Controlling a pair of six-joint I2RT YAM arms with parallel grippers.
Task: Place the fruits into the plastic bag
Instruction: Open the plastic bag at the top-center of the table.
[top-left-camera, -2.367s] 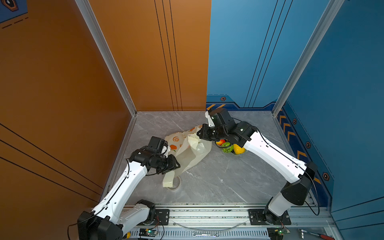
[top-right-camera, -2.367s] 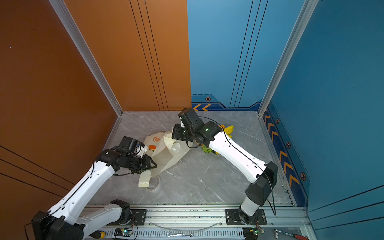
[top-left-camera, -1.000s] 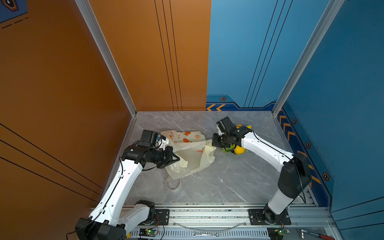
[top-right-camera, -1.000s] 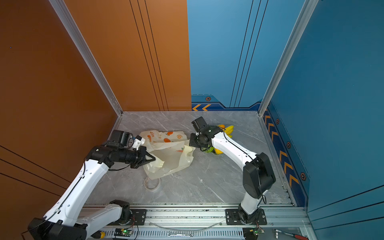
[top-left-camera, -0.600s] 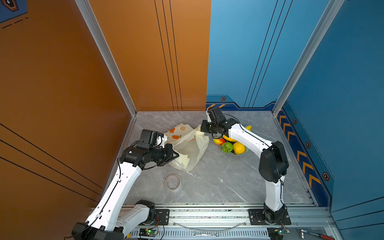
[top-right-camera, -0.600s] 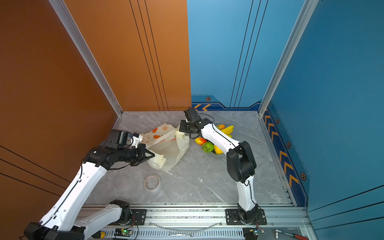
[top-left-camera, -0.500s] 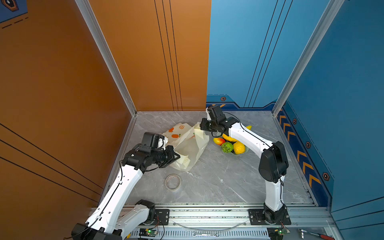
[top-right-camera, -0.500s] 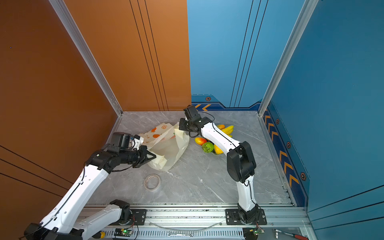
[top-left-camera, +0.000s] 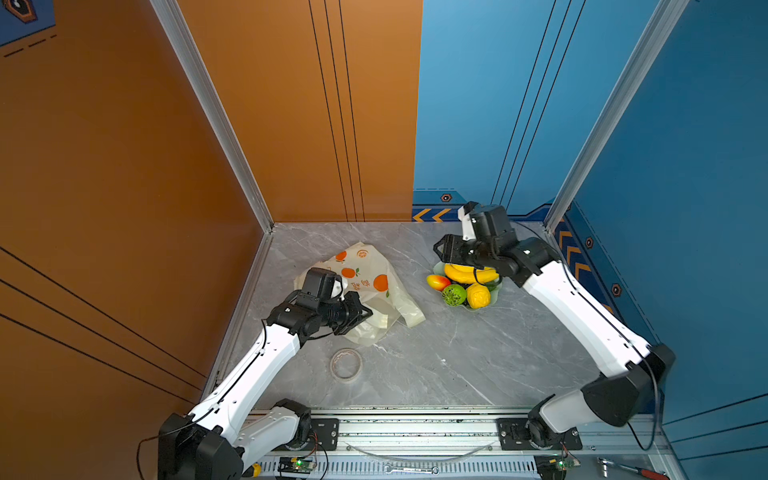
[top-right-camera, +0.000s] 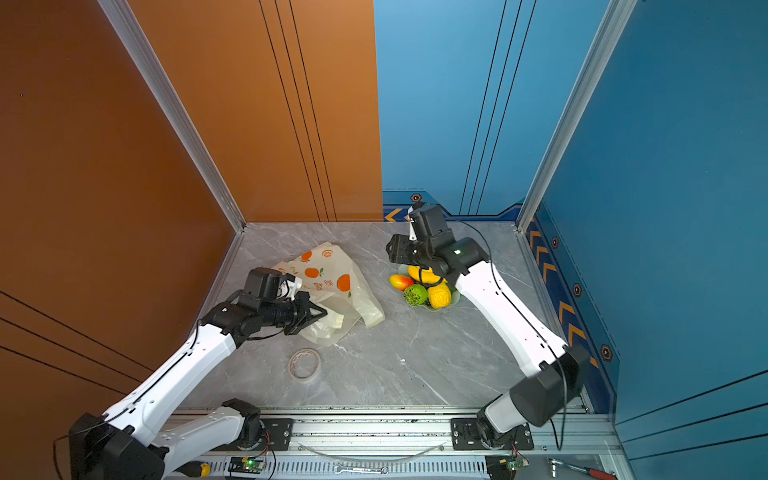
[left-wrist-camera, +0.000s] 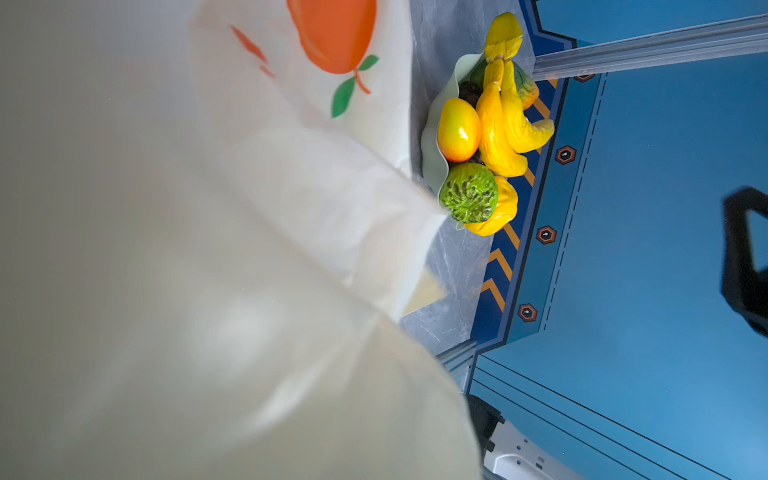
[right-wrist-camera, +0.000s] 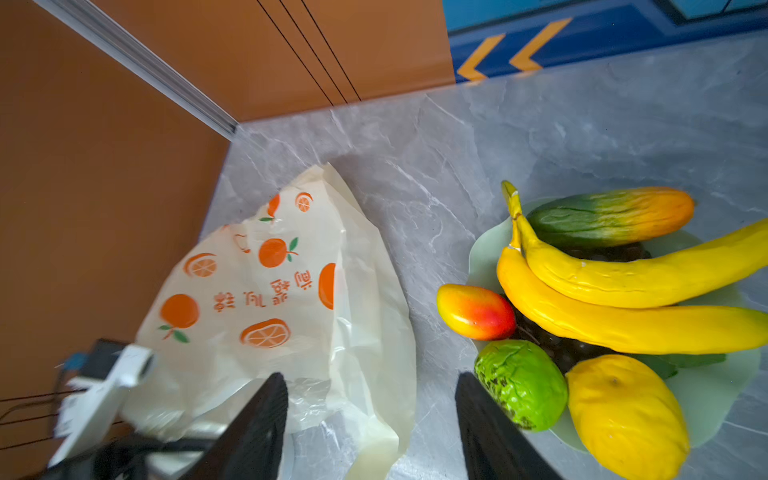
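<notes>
On the grey marbled worktop (top-left-camera: 457, 365), the left gripper (top-left-camera: 366, 312) (top-right-camera: 321, 312) comes in from 7 o'clock. Its fingers are clenched on the near edge of the crinkly cream translucent plastic bag (top-left-camera: 365, 282) (top-right-camera: 332, 286). The bag is printed with orange fruits and orange characters and lies slumped at 10 o'clock of the worktop. In the left wrist view its blurred film (left-wrist-camera: 208, 249) fills most of the picture.

A ring of pale translucent tape (top-left-camera: 345, 364) (top-right-camera: 305, 364) lies flat at 8 o'clock, just beside the bag's near edge and apart from it.

At 1 o'clock stands a pale green wavy-edged dish (top-left-camera: 495, 291) (right-wrist-camera: 706, 395), near the bag but not touching it, and all the fruits sit in it:
- At its 9 o'clock rim is the red-yellow mango (top-left-camera: 437, 281) (right-wrist-camera: 476, 311).
- At 7 o'clock is the bumpy green ball (top-left-camera: 454, 294) (right-wrist-camera: 521, 384).
- At 5 o'clock is the yellow lemon-like fruit (top-left-camera: 478, 295) (right-wrist-camera: 627, 415).
- Across the middle lies the yellow banana bunch (top-left-camera: 469, 274) (right-wrist-camera: 623, 307).
- Under the bananas show dark purple grapes (right-wrist-camera: 561, 349).
- At 12 o'clock lies the green-orange oblong fruit (right-wrist-camera: 611, 216).

The right gripper (top-left-camera: 441, 249) (top-right-camera: 393, 249) hangs over the dish's 11 o'clock rim, pointing toward the bag. Its black fingers (right-wrist-camera: 249, 432) are spread apart and released, with the bag's edge and worktop seen between them.
</notes>
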